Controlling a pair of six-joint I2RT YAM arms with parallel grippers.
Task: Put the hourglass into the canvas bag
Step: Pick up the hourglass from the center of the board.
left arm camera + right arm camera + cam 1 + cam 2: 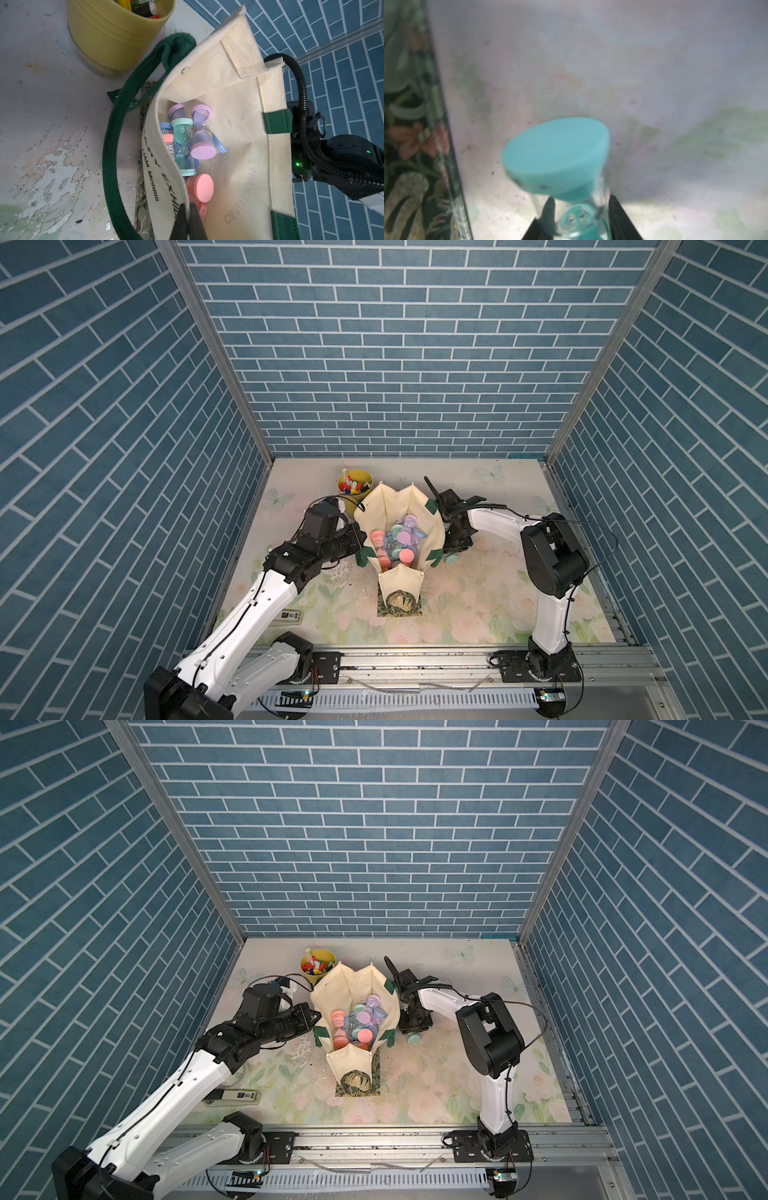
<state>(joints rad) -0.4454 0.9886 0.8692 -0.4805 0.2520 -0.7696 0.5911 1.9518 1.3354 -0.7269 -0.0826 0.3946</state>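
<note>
My left gripper [188,211] pinches the cream canvas bag [239,135] open (a ready mouth); my right gripper [581,209] clamps the teal-capped hourglass [556,158].

Both top views overlook the whole table [478,614]; wrist views sit close by the canvas bag [239,124].

There is one canvas bag [432,533]. In it is a heap of small hourglasses [182,143]. At least six show, and the rest cannot be counted. One teal hourglass [556,153] is outside the bag. One yellow cup [108,37] holds markers [354,485], too jumbled to count. There are two arms, the left arm [266,603] and the right arm [550,614]. One small white box [291,616] lies on the counter [478,605].
</note>
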